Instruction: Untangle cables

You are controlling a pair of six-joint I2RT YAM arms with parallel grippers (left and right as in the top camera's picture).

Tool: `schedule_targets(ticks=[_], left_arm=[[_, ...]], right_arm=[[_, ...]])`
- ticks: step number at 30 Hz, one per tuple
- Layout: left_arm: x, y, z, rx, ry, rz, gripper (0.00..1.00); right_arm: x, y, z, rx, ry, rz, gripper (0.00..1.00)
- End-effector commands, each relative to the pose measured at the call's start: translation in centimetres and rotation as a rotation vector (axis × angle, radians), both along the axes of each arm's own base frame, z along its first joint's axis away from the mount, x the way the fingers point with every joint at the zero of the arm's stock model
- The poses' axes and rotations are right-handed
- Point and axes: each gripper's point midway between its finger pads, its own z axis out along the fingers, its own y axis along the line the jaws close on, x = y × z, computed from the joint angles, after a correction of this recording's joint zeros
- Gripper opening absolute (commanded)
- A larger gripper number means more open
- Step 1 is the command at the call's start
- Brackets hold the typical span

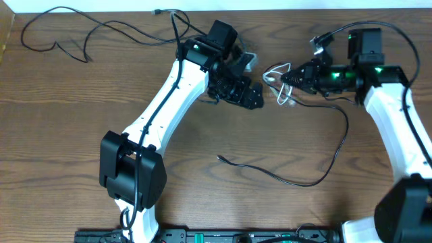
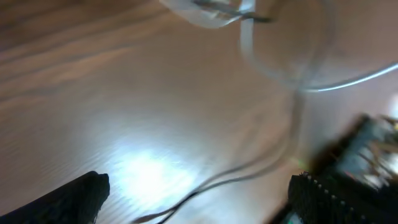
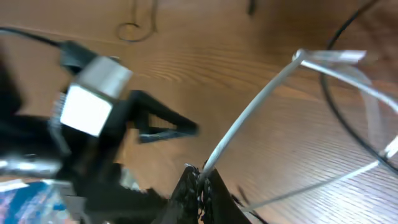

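My left arm reaches from its base at the near edge up and across toward the middle of the table (image 1: 67, 121). The wrist is bent so that my left end effector (image 1: 254, 99) points right, its fingers wide apart with nothing between them. My right arm rises along the right side, folds at the elbow and points left, so the two end effectors face each other, near but not touching. My right end effector (image 3: 201, 178) is pinched together on the white cable (image 3: 249, 118), which runs up from the fingertips to a sharp bend and then falls back in loose loops.

Both wrist views are blurred. In the left one only the tips of my two fingers (image 2: 81, 198) show at the bottom corners, and the dark shape at the right edge is too smeared to make out. I cannot make out the white cable's plugs.

The white loops sit between the two end effectors, just right of my open left one. The far black cable (image 1: 101, 27) sprawls along the far left of the table, well apart from my right end effector. The near black cable (image 1: 297, 181) starts at a free end mid-table, curves right and climbs toward my right wrist. I cannot tell whether it touches the white one.
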Motion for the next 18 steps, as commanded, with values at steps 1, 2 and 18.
schedule_targets(ticks=[1,2,18], left_arm=[[-1.6,-2.1,1.5,-0.177,0.021,-0.135,0.97],[-1.6,-2.2,1.6,-0.183,0.021,-0.137,0.97],[-1.0,-1.5,0.9,-0.126,-0.005,-0.118,0.97]], right_arm=[[-0.6,0.6,1.6,0.056,0.014,0.002,0.01],[-0.6,0.6,1.8,0.060,0.015,-0.002,0.01],[1.3,-2.3,15.8,0.334,-0.329,-0.063,0.01]])
